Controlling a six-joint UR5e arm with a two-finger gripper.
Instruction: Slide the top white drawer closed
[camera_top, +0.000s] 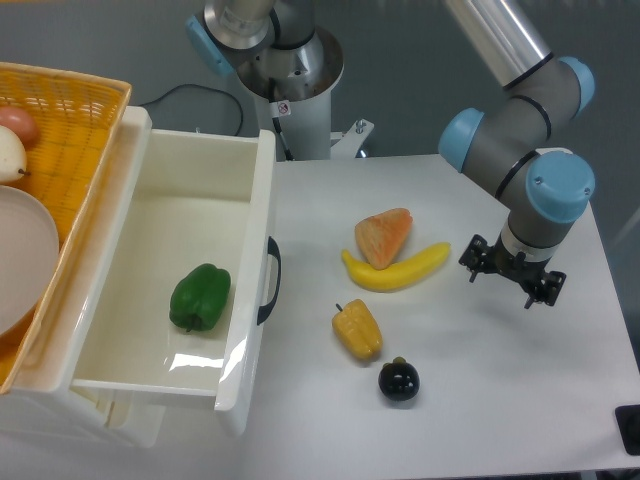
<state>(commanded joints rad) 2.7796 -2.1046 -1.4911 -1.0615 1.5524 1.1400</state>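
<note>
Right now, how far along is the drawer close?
Nothing done yet: the top white drawer stands pulled far out, green pepper inside. In hand: the claw hovers over the table right of the banana, touching nothing. Left: reach the drawer front and push it in.

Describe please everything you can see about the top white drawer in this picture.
The top white drawer is a deep rectangular tray of glossy white plastic, pulled far out of its cabinet. A curved black handle sits on its front panel, which faces the table. A green pepper lies on its floor; nothing else is inside. An orange basket sits beside it on the cabinet. The gripper is far from it.
</note>
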